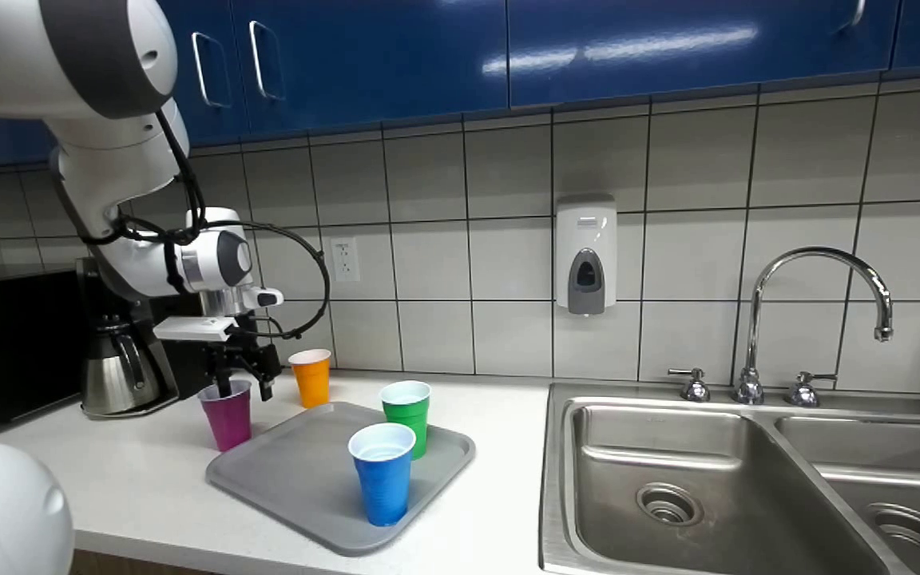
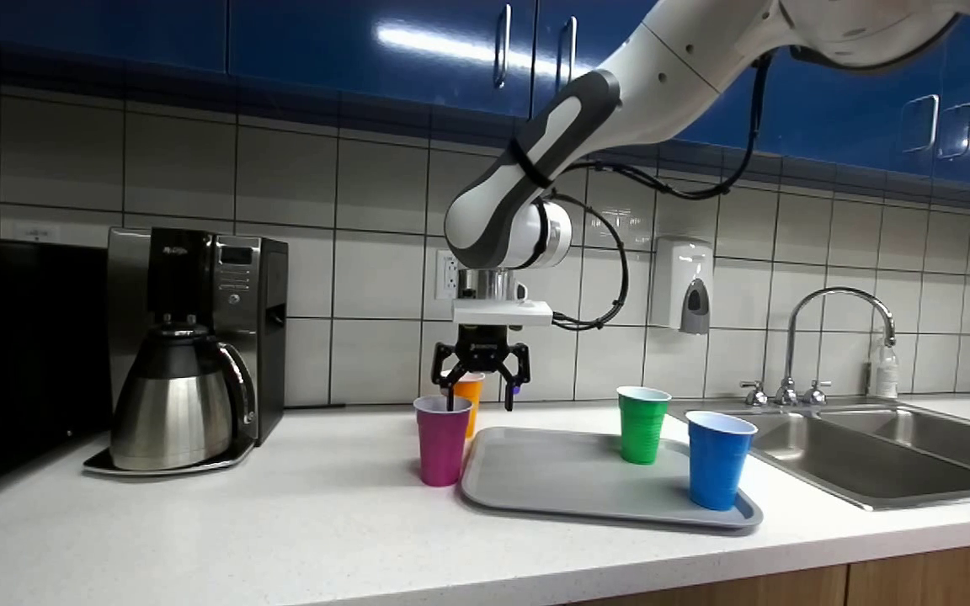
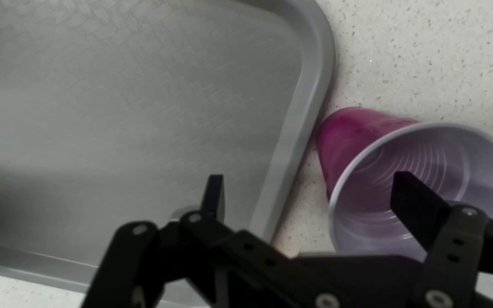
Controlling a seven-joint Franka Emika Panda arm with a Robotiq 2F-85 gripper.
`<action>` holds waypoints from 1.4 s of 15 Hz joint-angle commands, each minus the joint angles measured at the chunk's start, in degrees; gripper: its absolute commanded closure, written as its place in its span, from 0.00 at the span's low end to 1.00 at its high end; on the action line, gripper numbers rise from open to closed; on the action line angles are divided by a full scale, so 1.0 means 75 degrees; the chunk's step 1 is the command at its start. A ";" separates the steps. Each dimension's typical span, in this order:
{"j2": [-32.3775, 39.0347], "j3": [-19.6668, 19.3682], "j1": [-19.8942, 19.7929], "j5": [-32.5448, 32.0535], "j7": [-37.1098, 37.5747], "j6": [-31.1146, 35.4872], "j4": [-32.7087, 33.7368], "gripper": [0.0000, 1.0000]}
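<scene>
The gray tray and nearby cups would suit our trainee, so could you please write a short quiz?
1. How many cups stand on the gray tray?
2. True or false: the gripper is open, with one finger overlapping the purple cup in the wrist view.
3. Fill in: in an exterior view, the purple cup partly hides the ____ cup.

Key: 1. two, the green cup and blue cup; 2. true; 3. orange cup.

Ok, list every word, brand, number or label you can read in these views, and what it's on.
None reads with certainty.
Pincer: white lettering on its body, too small.
Coffee maker: logo and panel markings, blurred.
Soap dispenser: faint mark near its top, too small.
Bottle: label, blurred.
Purple cup: no text that I can make out.
</scene>
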 commanded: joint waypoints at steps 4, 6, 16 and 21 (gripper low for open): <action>0.0239 -0.0138 0.0166 -0.0091 -0.0257 -0.0306 0.0399 0.34; 0.0251 -0.0139 0.0171 -0.0079 -0.0270 -0.0288 0.0404 0.51; 0.0317 -0.0058 0.0214 0.0114 -0.0235 -0.0075 0.0345 0.99; 0.0309 -0.0052 0.0232 0.0132 -0.0224 -0.0041 0.0359 0.98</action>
